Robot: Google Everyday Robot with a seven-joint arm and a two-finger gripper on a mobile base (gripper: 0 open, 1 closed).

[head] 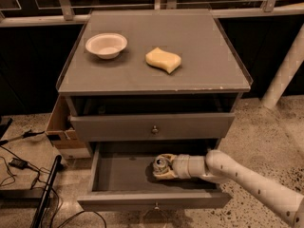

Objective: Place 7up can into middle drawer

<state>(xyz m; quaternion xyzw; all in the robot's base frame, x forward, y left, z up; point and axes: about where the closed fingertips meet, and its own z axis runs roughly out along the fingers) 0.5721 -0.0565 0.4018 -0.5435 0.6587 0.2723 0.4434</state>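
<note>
The middle drawer (118,174) is pulled out, with its grey front (118,201) toward the camera. My gripper (165,169) reaches in from the right, low inside the drawer at its middle. It is opening around the 7up can (160,164). The can's shiny top faces left and up, and most of its body is hidden by the fingers (166,175). The can is at or just above the drawer floor; I cannot tell if it touches. My pale arm (247,182) crosses over the drawer's right front corner.
The like upper drawer (152,126) sits just above and is slightly open. A white bowl (106,45) and a yellow wavy sponge (163,60) lie on the cabinet top. A cardboard box (61,129) and cables (19,165) are at the left, a white post (285,65) at the right.
</note>
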